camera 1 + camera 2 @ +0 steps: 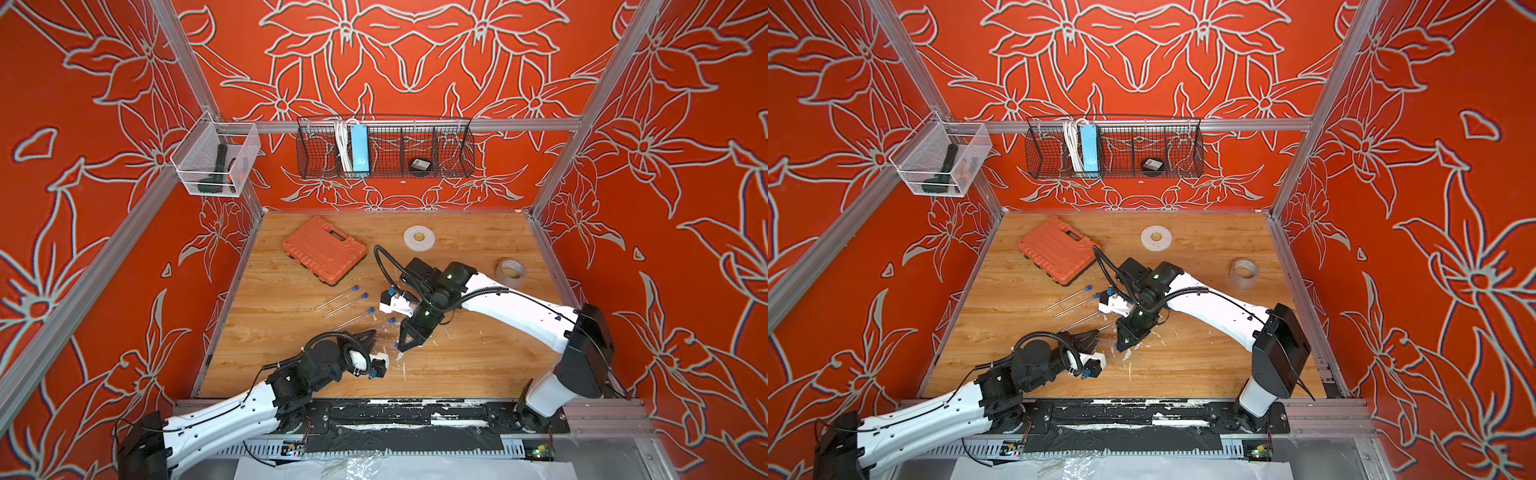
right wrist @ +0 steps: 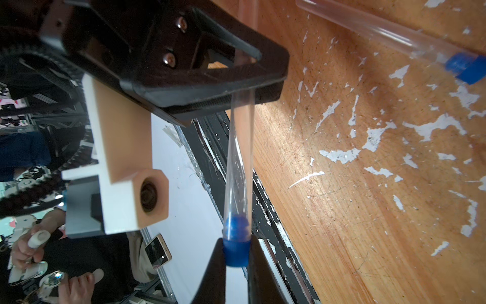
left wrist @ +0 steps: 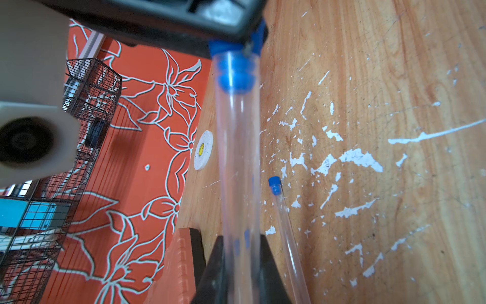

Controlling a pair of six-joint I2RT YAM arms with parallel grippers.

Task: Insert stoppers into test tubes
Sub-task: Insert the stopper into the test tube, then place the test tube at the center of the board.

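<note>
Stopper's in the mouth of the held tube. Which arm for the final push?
Right, likely. The right gripper is shut on the stopper, in line with the test tube; the left gripper is shut on that tube's body and can only brace.

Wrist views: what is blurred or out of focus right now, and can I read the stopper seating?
Left wrist: tube soft and smeared near the lens, stopper in its mouth fairly clear, table flecks sharp. Right wrist: the same stopper shows plainly inside the tube's mouth; the lying tube beyond is blurred.
</note>
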